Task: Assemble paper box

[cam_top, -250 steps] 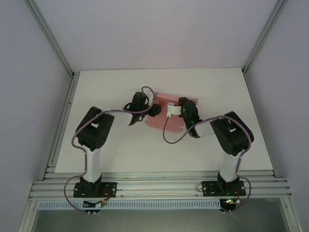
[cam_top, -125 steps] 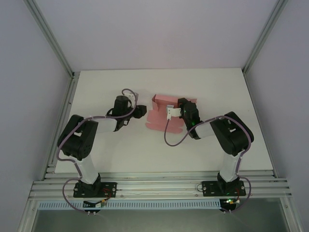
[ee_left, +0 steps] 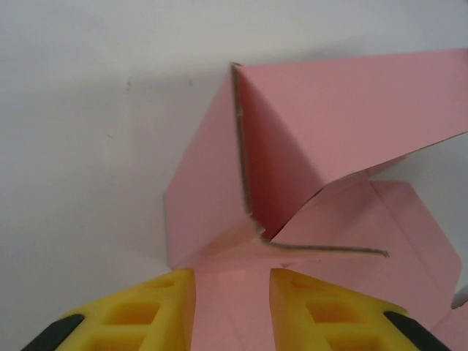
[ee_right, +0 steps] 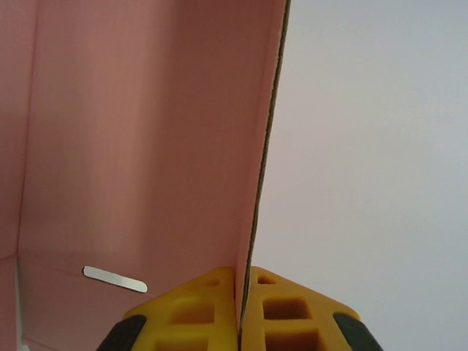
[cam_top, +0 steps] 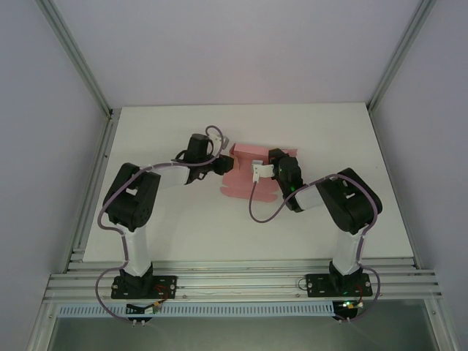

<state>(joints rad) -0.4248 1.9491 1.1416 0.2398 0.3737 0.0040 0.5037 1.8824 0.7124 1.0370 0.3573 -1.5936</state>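
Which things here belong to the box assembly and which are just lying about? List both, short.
Job in hand:
- pink paper box, partly folded
- right fingers, pinched on one upright wall
- left fingers, apart at a flat flap

Just there:
- white table
- aluminium frame rails
- purple cables on the arms

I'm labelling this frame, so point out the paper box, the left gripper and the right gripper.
paper box (cam_top: 238,181): top external view, on its flat pink panel.
left gripper (ee_left: 232,285): left wrist view, midway between its yellow fingertips.
right gripper (ee_right: 241,285): right wrist view, between the fingertips pinching the box wall.
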